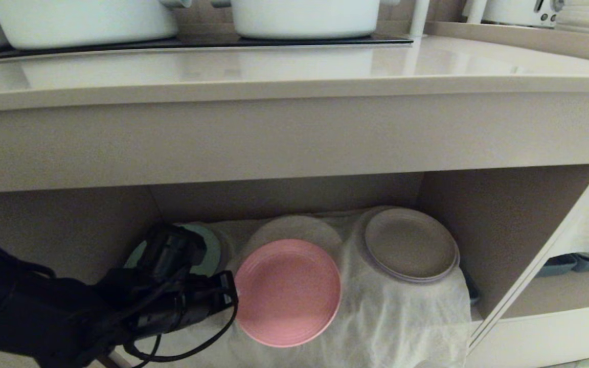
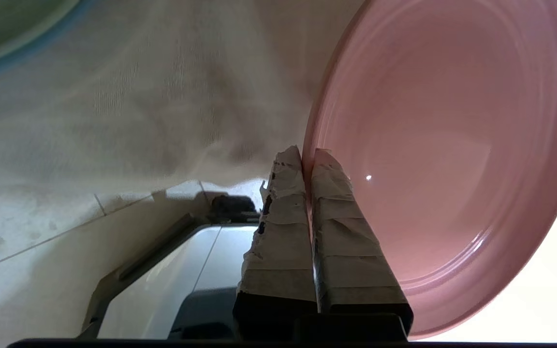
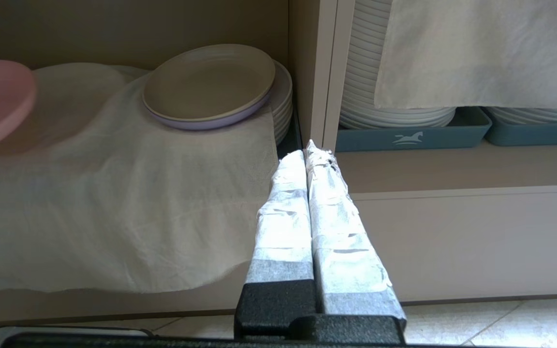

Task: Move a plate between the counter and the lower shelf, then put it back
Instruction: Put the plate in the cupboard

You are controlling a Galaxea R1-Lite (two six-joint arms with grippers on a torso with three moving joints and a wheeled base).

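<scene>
Head view: left gripper [image 1: 233, 296] clamps the rim of the pink plate [image 1: 288, 292], held tilted over the white cloth [image 1: 402, 317] in the lower shelf [image 1: 504, 230]. Green plate [image 1: 210, 253] behind; grey-brown plate [image 1: 409, 244] on a stack beside. Two white pots [image 1: 304, 18] on the counter [image 1: 294, 66]. Right gripper [image 3: 312, 150] closed, empty, outside the shelf. No readable writing
</scene>
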